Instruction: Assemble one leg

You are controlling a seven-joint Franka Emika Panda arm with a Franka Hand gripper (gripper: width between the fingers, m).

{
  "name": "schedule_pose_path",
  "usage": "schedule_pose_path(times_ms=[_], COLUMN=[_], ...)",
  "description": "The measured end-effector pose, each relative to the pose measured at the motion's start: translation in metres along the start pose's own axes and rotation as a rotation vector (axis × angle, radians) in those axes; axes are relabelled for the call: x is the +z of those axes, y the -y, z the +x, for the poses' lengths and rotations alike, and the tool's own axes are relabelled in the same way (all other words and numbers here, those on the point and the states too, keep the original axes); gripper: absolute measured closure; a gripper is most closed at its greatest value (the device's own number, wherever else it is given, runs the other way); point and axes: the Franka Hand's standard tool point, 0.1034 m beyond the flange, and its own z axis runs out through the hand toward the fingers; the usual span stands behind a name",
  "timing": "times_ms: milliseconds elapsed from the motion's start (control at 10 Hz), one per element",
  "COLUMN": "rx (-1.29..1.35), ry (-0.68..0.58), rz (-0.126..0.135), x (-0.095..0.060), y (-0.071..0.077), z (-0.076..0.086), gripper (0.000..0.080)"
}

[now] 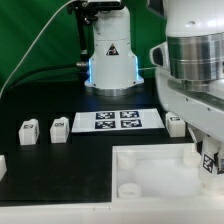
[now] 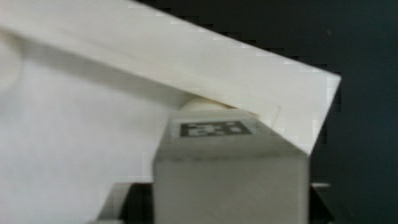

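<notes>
My gripper (image 1: 209, 158) is shut on a leg (image 1: 210, 166), a small white block with a black-and-white tag, and holds it upright over the large white panel (image 1: 150, 175) near its corner on the exterior view's right. In the wrist view the leg (image 2: 222, 165) fills the space between my dark fingers (image 2: 135, 196), tag facing the camera. Its far end points down at the panel (image 2: 107, 120) close to the panel's edge. Whether it touches the panel is hidden. Three more legs lie on the table: two on the exterior view's left (image 1: 28, 131) (image 1: 58, 127), one on the right (image 1: 175, 123).
The marker board (image 1: 115, 120) lies behind the panel, in front of the robot base (image 1: 110, 60). The panel has raised round corner holes (image 1: 128, 187). A white object (image 1: 2, 165) shows at the exterior view's left edge. The table is black, with a green backdrop behind it.
</notes>
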Motion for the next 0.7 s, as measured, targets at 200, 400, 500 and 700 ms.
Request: schedule_pose_path(times_ms=[200,400,500,700], rx=[0.288,0.41,0.396,0.35], ry=[0.013,0.023,0.023,0.022], rz=[0.015,0.038,0.039,0.037], x=[0.001,0.0014,0.0013,0.0026], y=[0.0005,-0.001,-0.0008,-0.0011], z=[0.0005,0.0027,0.0023,0.0012], gripper=[0.0508,0.0508,0.0507,0.0272])
